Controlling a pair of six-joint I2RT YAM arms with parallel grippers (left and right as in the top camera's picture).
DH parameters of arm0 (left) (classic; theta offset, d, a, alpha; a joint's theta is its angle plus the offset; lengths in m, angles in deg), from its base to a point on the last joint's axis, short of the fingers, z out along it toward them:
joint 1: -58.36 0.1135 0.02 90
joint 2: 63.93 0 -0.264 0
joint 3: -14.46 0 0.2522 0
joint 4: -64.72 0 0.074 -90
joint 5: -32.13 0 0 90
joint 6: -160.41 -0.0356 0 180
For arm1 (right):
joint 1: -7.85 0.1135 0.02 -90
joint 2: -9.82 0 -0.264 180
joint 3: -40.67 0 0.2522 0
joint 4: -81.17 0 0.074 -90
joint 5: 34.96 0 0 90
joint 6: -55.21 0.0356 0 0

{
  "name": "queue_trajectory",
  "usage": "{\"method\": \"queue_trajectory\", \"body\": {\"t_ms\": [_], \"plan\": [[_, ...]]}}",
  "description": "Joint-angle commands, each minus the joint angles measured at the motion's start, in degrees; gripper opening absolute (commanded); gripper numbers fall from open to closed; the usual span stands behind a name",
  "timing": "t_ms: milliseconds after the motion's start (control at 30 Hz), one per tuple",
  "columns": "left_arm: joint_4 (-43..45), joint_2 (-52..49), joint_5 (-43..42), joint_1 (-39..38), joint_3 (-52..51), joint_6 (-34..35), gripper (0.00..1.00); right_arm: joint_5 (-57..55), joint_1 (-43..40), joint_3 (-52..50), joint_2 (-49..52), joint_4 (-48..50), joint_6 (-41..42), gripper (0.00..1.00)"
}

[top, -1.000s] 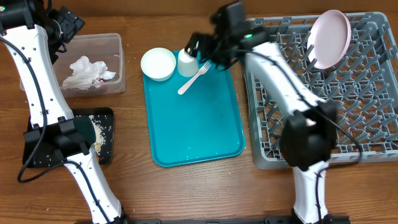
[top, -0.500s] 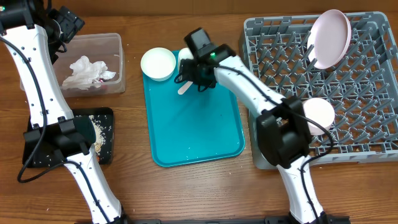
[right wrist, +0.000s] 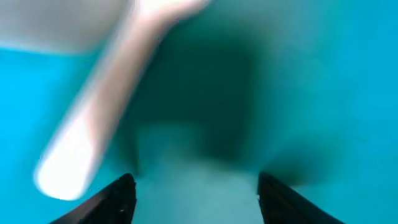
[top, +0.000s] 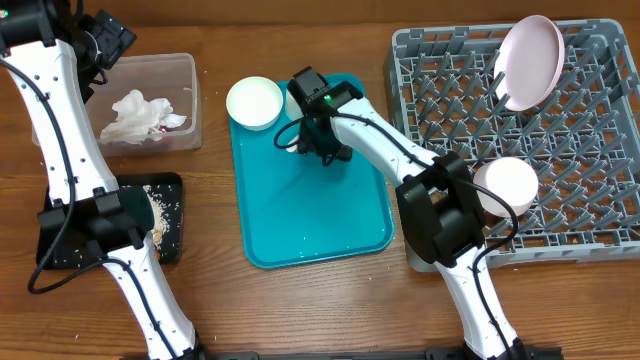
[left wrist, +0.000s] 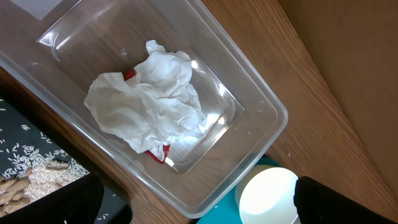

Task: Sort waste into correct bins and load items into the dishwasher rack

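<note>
Fingers of the right gripper stand spread just above the flat teal plastic serving tray, and only bare tray shows in the gap between them. In the right wrist view the white plastic fork is a blurred streak; its handle end lies close beside one fingertip but outside the gap, so nothing is pinched. From overhead only a short white piece of the fork shows beside the gripper.

A small white cup stands at the far edge of the teal tray, partly hidden by the right arm. A small round white bowl sits at the tray's far left corner.

The left gripper hangs over the far left of the table with its fingers spread wide, holding nothing. Below it is the clear rectangular plastic tub, with crumpled white napkins lying on a red snack wrapper. The shallow black rectangular tray lies nearer the left arm's base and holds rice and nut-like scraps.

On the right, the large grey plastic grid rack holds a round pale pink plate propped on edge at its far side. A second small white bowl lies near its front left part.
</note>
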Motion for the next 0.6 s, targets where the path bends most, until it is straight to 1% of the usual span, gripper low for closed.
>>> {"method": "queue_trajectory", "body": {"t_ms": [0, 67, 133, 167, 233, 300, 333, 367, 467, 567], "plan": [[-0.13, 0.11, 0.42, -0.33, -0.04, 0.33, 1.0, -3.08, -2.6, -0.48, 1.79, -3.34, 0.57, 0.62], [-0.11, 0.11, 0.42, -0.31, -0.04, 0.33, 1.0, -1.07, -3.48, -0.11, 1.51, -3.63, 0.61, 0.61], [-0.11, 0.11, 0.42, -0.33, -0.04, 0.33, 1.0, 1.99, -4.07, 1.7, 1.03, -2.91, 0.66, 0.56], [-0.13, 0.11, 0.39, -0.39, -0.04, 0.33, 1.0, 4.04, -4.2, 3.13, 0.81, -2.01, 0.63, 0.55], [-0.11, 0.11, 0.42, -0.39, -0.04, 0.33, 1.0, 9.55, -4.24, 6.36, 0.79, 1.27, 0.66, 0.5], [-0.11, 0.11, 0.42, -0.39, -0.04, 0.33, 1.0, 14.03, -3.82, 7.02, 0.79, 6.12, 0.66, 0.33], [-0.13, 0.11, 0.42, -0.39, -0.04, 0.33, 1.0, 14.82, -3.54, 7.02, 0.83, 7.04, 0.7, 0.12], [-0.11, 0.11, 0.42, -0.39, -0.04, 0.33, 1.0, 14.71, -3.34, 7.02, 0.83, 7.04, 0.66, 0.04], [-0.13, 0.11, 0.42, -0.39, -0.04, 0.33, 1.0, 15.93, -3.21, 7.02, 0.83, 7.19, 0.7, 0.04], [-0.13, 0.11, 0.42, -0.39, -0.04, 0.33, 1.0, 17.64, -2.86, 6.75, 1.68, 9.94, 2.82, 0.04]]}}
